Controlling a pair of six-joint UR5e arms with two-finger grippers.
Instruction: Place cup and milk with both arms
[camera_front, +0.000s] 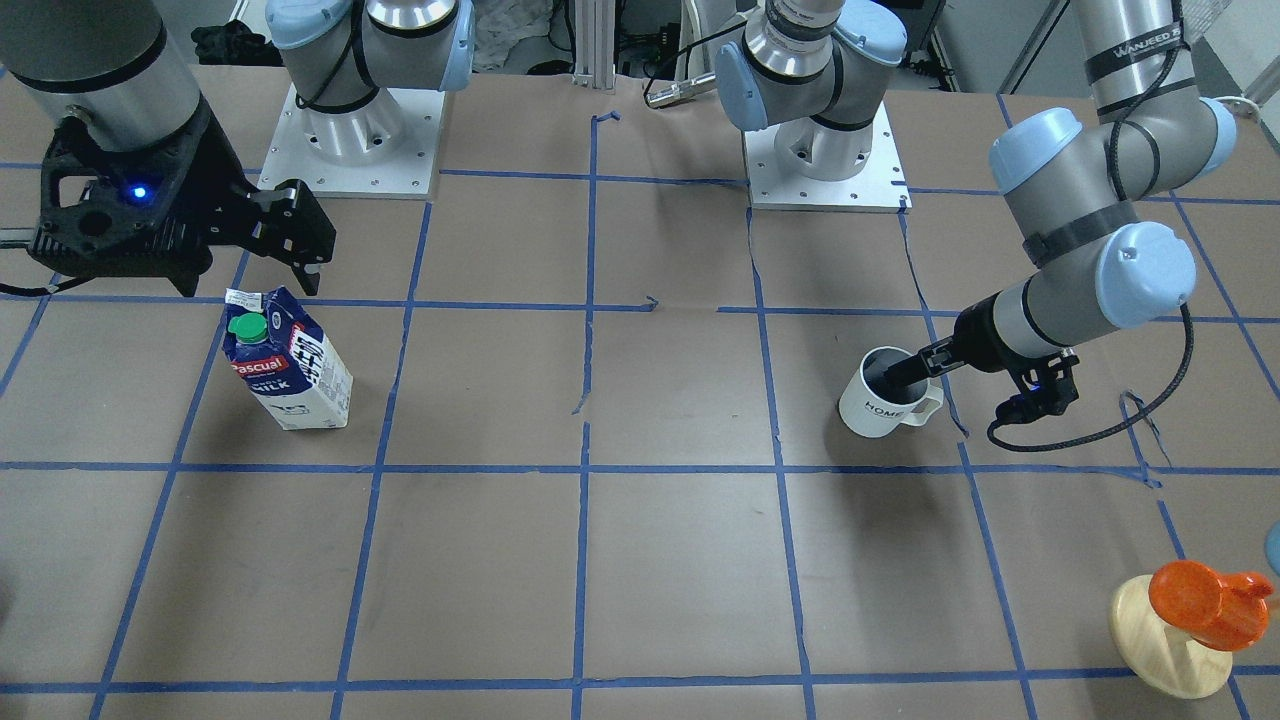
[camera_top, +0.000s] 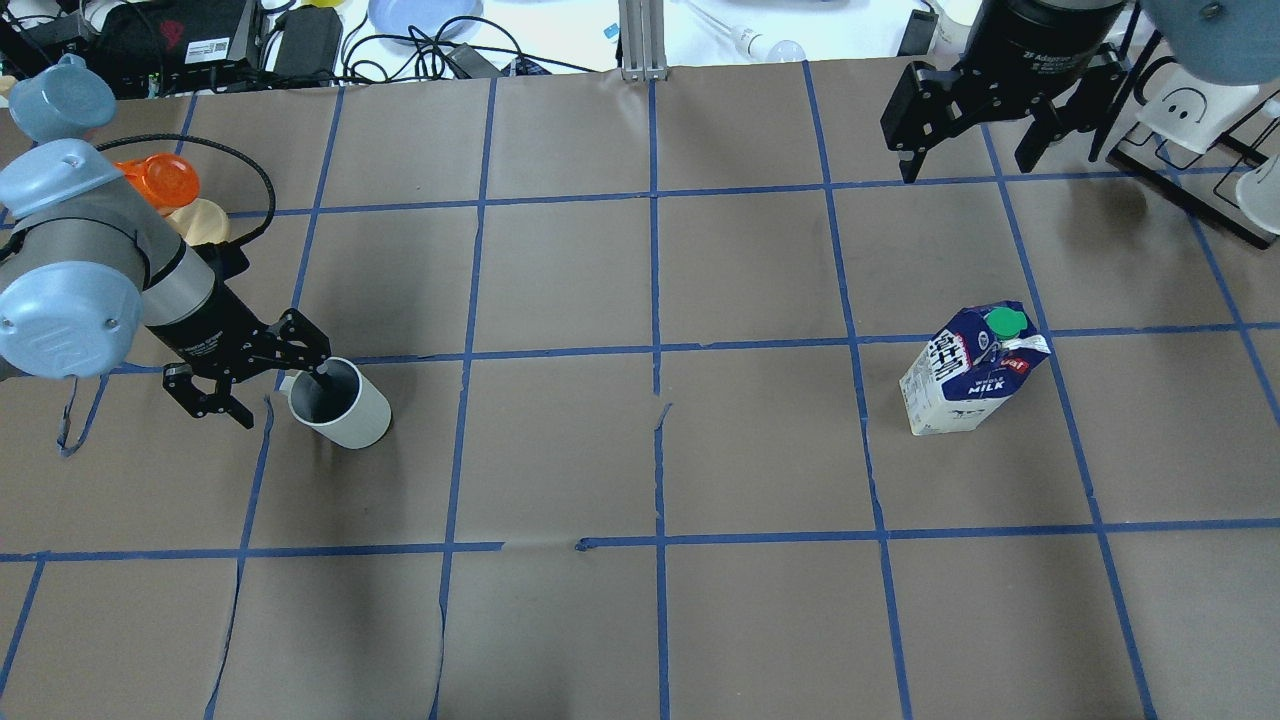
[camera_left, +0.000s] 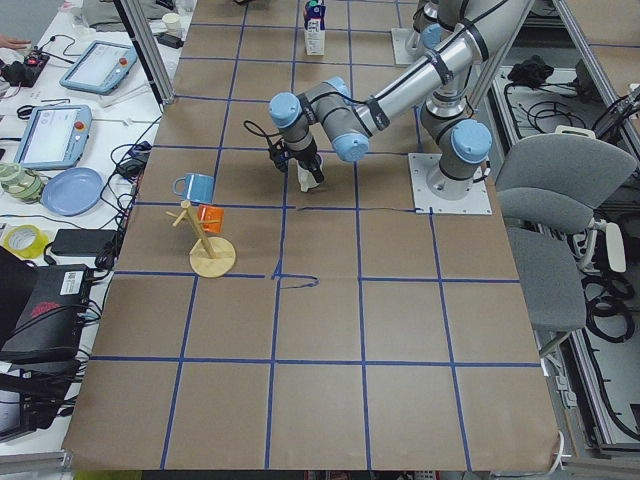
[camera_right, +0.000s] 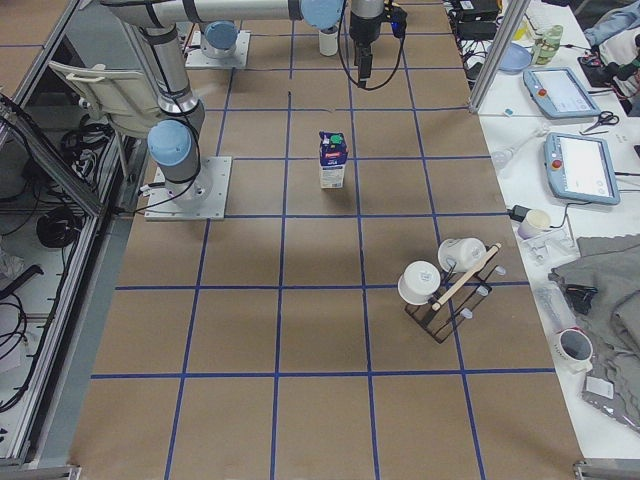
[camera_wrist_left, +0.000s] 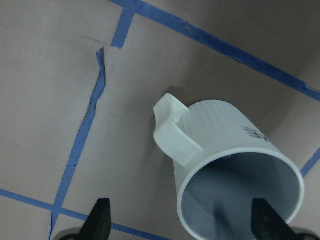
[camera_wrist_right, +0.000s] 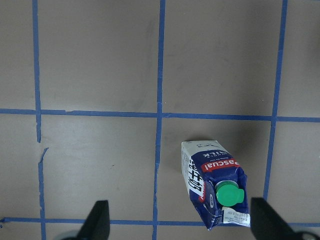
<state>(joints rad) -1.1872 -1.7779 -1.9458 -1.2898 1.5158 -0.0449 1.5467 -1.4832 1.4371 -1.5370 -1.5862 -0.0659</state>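
Overhead exterior: one cup, one milk; left claw, right claw both apart.

The brown-papered table with its blue tape grid carries a white ceramic mug and, well apart, a blue-and-white gable-top milk carton. A round wooden stand sits near one corner.

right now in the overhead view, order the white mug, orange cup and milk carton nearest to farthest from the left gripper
1. White ceramic mug: at the left gripper, one finger inside it.
2. Orange cup on its wooden stand: far left, farther back.
3. Blue-and-white milk carton: far across, on the right side.
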